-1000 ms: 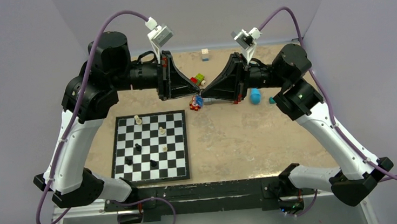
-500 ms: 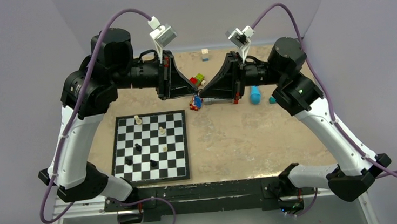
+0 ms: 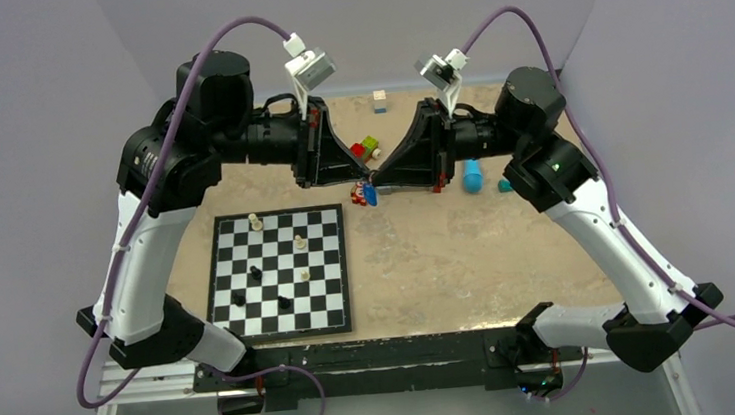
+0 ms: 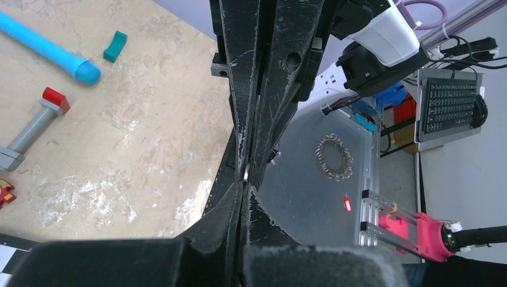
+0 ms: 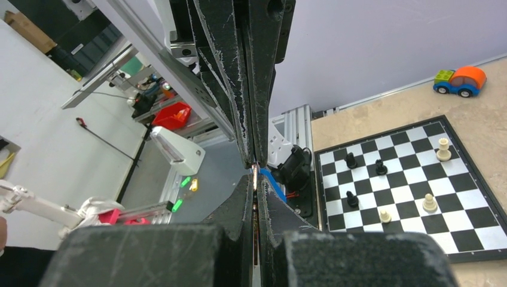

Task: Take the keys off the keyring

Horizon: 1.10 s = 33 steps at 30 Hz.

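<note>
The keyring (image 3: 370, 194) hangs in the air above the tabletop (image 3: 448, 251). Its blue tag dangles straight down from the spot where the two arms meet tip to tip, so its long axis runs downward, across the left-right line of the fingers. Neither arm is nearer, as both tips are at the ring itself.

The right fingers (image 3: 386, 173) are clenched, and the right wrist view shows a bright sliver of metal in their seam, with the tag's blue edge (image 5: 271, 181) just beside their tip. The left fingers (image 3: 355, 171) are clenched too, nose to nose with the right pair. Which part they pinch I cannot tell.

The pull that frees a key probably has to run along the line between the tips, with the ring's split turned toward one of them.

The keys cannot be made out as separate things. The left wrist view gives only a small glint (image 4: 246, 173) between the tips, and from above the fingers cover the ring. A red toy (image 3: 358, 198) lies on the tabletop just beside the tag's outline, muddling it.
</note>
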Tool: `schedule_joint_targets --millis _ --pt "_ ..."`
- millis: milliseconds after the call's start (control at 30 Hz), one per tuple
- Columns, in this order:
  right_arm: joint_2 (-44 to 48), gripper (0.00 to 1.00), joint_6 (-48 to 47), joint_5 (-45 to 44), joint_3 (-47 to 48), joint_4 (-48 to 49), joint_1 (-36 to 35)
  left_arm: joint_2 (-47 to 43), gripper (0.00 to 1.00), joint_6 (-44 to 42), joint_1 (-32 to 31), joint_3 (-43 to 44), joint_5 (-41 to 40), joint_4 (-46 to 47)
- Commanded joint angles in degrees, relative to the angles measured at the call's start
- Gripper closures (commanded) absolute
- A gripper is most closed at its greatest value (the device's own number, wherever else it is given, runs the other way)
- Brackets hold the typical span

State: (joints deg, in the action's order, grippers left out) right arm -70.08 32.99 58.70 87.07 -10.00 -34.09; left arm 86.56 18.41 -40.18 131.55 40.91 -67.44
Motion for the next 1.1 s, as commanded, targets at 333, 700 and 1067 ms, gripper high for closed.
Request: schedule_joint_targets --millis 333,700,1067 --pt "0.10 1.00 11.71 -9.31 0.79 22.01 -0.14 -9.21 1.00 16.52 -2.88 -18.75 -1.22 30.68" --pt "-2.68 1.00 16.63 -12.01 3.61 30.06 -0.20 -12.20 1.00 19.58 -3.04 -23.02 -3.51 36.40" --pt "-2.23 1.00 16.62 -12.32 2.98 30.55 -0.21 -14.70 1.00 20.01 -3.01 -25.28 -7.40 38.70"
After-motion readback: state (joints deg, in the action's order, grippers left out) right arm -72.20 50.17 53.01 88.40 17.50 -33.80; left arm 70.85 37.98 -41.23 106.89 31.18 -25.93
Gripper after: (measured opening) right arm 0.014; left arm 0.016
